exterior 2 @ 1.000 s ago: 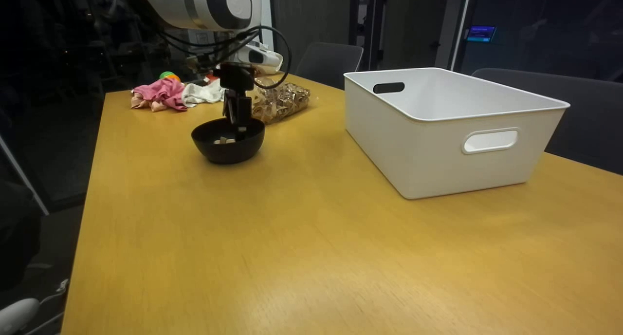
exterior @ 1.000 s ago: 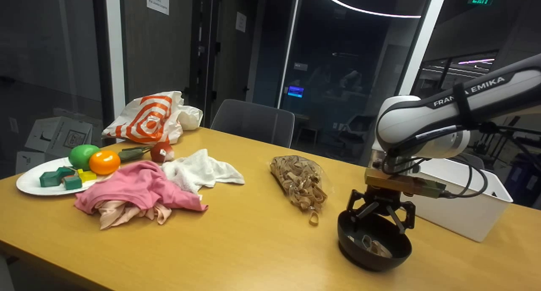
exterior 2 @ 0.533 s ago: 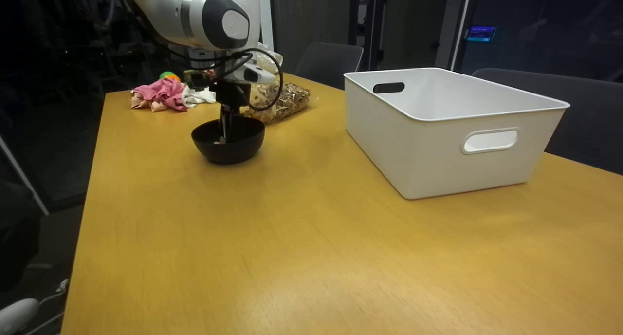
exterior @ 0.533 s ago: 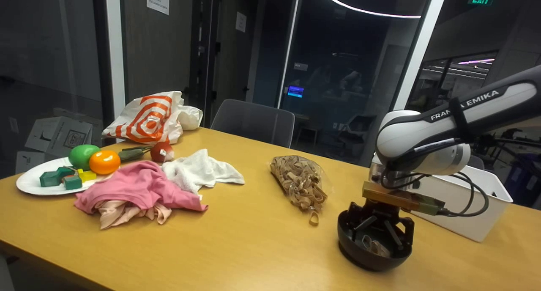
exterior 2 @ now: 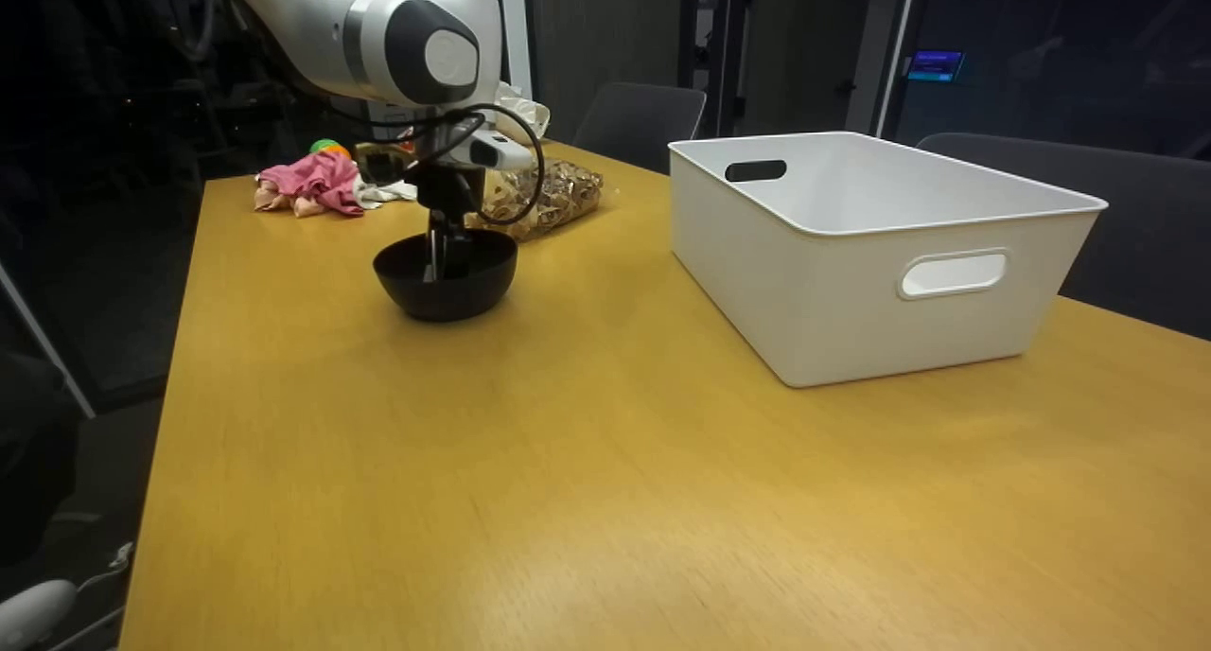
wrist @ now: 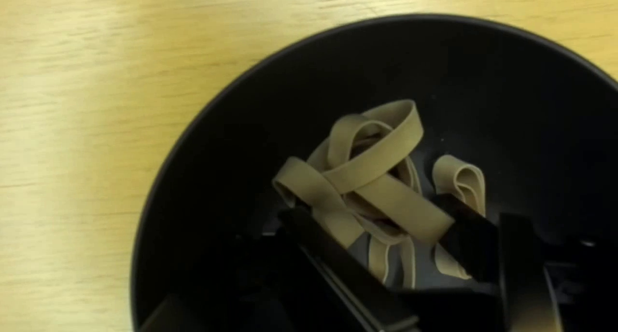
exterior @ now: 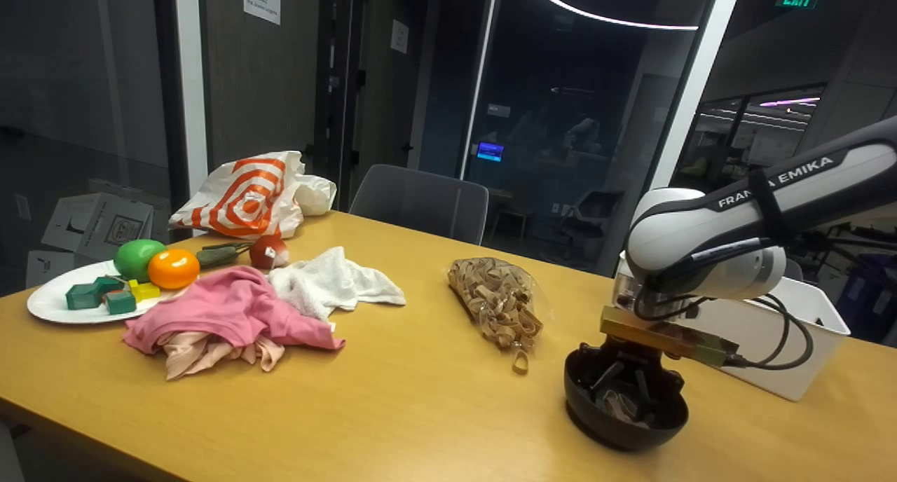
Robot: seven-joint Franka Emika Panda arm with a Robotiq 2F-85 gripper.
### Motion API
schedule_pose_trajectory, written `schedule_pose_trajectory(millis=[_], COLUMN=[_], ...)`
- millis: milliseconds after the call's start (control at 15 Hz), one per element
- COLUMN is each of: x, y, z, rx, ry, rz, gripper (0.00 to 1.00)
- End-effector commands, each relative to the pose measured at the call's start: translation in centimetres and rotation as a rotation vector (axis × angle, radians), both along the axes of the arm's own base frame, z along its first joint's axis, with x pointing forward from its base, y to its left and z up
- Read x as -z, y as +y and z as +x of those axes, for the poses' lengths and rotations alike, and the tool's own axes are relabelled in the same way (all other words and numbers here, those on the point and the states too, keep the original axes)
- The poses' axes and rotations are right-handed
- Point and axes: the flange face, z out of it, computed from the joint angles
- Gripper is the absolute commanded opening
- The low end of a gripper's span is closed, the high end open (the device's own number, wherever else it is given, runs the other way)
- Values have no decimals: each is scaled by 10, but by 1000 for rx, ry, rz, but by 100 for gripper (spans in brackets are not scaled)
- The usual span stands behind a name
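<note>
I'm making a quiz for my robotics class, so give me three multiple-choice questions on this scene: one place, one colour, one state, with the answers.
1. Where does the black two-fingered tool reach?
A: onto the white oval plate
B: into the round black bowl
C: onto the crumpled pink cloth

2. What colour is the large rectangular plastic bin?
A: white
B: green
C: orange

3. How do the tool's fingers stand?
A: pressed together
B: crossed
C: apart

1 B: in both exterior views it dips inside the rim.
2 A: its walls are white in both exterior views.
3 C: the wrist view shows a gap between them, with flat tan bands visible there.
</note>
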Motion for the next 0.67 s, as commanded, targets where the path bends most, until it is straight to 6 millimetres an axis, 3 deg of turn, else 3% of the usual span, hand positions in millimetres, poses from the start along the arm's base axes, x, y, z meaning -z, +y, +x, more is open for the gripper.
schedule_pose_trajectory(millis=[0, 333, 600], x=[-8, -2, 21], y=[3, 3, 0], z=[-4, 2, 11], rx=[8, 12, 23], ry=[-36, -48, -61], rz=[16, 13, 4], gripper=[36, 0, 1])
